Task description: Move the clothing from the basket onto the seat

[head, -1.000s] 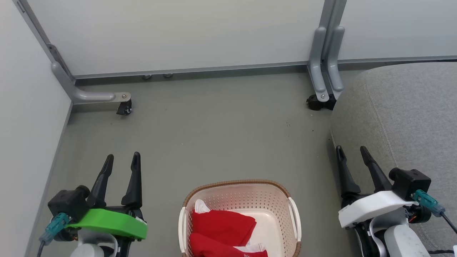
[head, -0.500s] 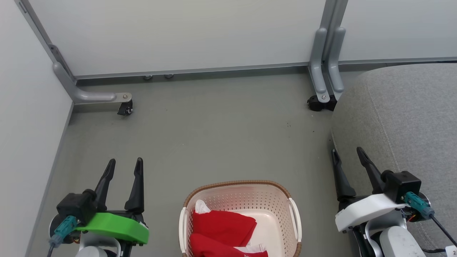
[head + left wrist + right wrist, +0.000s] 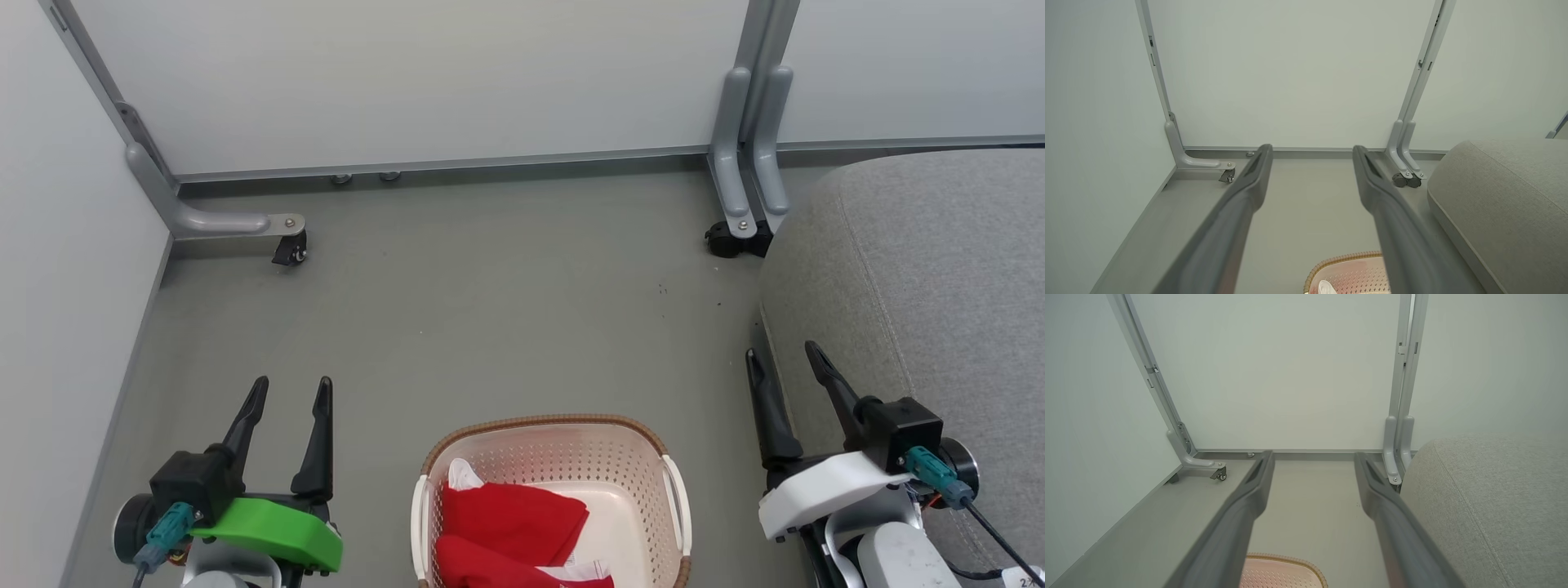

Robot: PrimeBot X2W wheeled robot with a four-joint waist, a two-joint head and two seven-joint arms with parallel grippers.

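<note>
Parked with both sets of fingers spread wide and gripping nothing.

Left gripper (image 3: 294, 381) at lower left, right gripper (image 3: 780, 351) at lower right next to the grey seat (image 3: 939, 269) along the right edge, both clear of the cream basket (image 3: 539, 422) at bottom centre. Red clothing (image 3: 510, 518) heaped in the basket's left half, white bit poking up at the back, cut off by the bottom edge.

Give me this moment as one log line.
left hand open, empty | right hand open, empty | clothing in basket | seat at right
</note>
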